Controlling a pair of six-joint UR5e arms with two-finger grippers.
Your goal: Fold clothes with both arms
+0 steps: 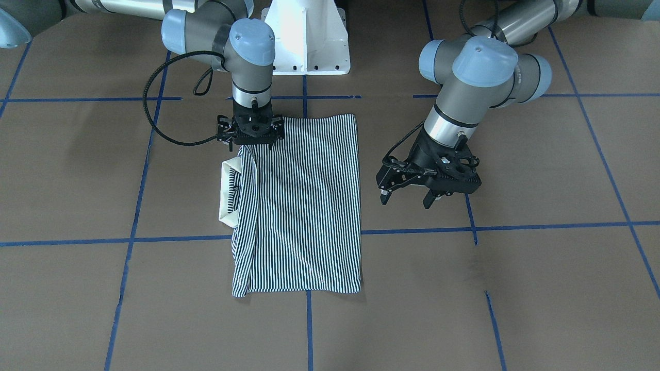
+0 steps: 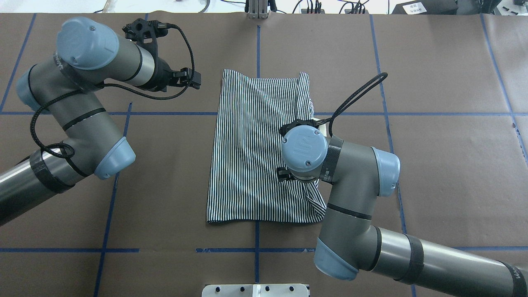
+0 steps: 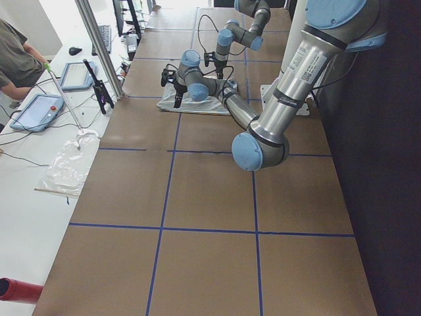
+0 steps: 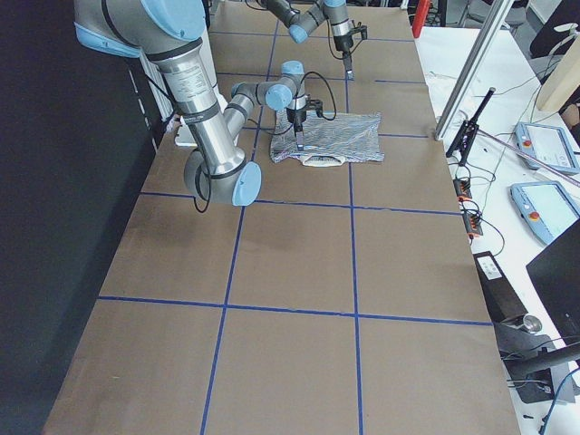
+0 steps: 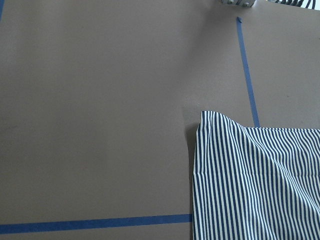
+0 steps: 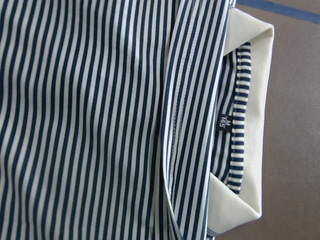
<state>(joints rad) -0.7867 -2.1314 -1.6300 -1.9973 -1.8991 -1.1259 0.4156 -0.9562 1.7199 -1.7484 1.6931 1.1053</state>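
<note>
The polo shirt point(image 1: 304, 206) is lying in the middle of the table point(image 1: 515, 288). It is doubled into a long rectangle, with one short edge turned toward the robot-side edge of the table. Its cream collar point(image 1: 226, 196) is sticking out along the long edge on the robot's right.

The fabric is being judged as light, soft and limp. It is likely to sag and slide over itself when lifted, so the layers could be dragged out of line by a single pinch. Hold is best being taken at two corners of one short edge, through all the layers, with the stiffer collar being left alone.

The right gripper point(image 1: 251, 140) is being pointed straight down at the shirt's corner nearest the robot, on the collar side. Its fingertips are being hidden by its own body. The cloth is not being drawn up beneath it, though, so it is being judged as open and empty just above the shirt there.

The left gripper point(image 1: 406, 200) is being held over bare table just beside the opposite long edge, apart from the cloth. Its jaws are spread wide and nothing is being held. For an even fold, a grip at each of the shirt's robot-side corners is probably being called for.
</note>
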